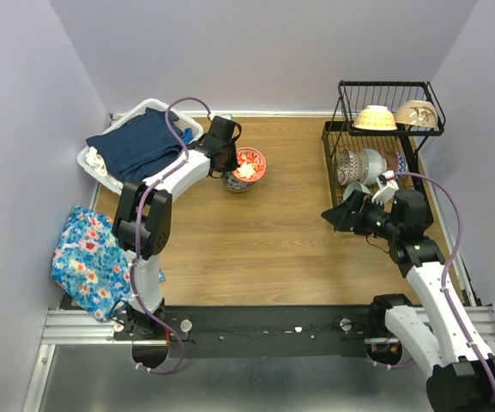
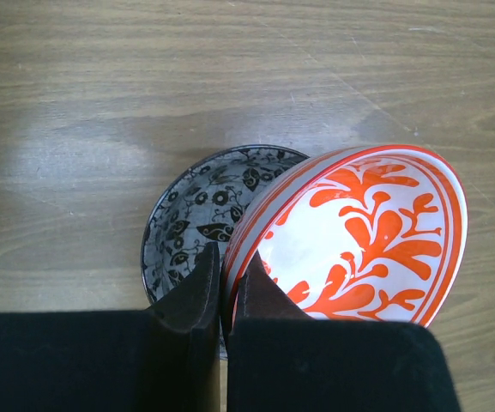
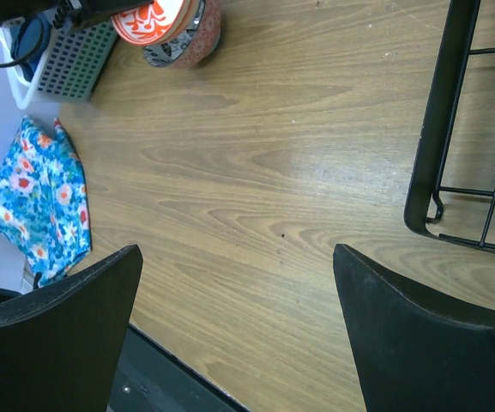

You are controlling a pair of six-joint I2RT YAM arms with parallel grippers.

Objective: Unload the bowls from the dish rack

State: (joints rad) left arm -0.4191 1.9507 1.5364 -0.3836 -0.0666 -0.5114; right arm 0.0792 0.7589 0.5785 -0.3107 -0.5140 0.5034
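Note:
My left gripper [image 2: 228,270] is shut on the near rim of a red-orange floral bowl [image 2: 367,240]. It holds the bowl tilted over a dark patterned bowl [image 2: 196,215] that sits on the wooden table. From above, that left gripper [image 1: 226,154] and the floral bowl [image 1: 249,165] lie at the table's middle back. The black wire dish rack [image 1: 384,129] stands at the far right. A cream-yellow bowl [image 1: 374,118] and a beige bowl [image 1: 416,113] are on its top tier, and several more bowls [image 1: 350,165] are slotted below. My right gripper [image 1: 337,215] hovers open and empty beside the rack's front left corner [image 3: 440,129].
A white laundry basket [image 1: 87,160] holding dark blue clothes stands at the back left, close to the left arm. A blue floral cloth [image 1: 88,257] lies at the left edge. Walls close in the table on the left, back and right.

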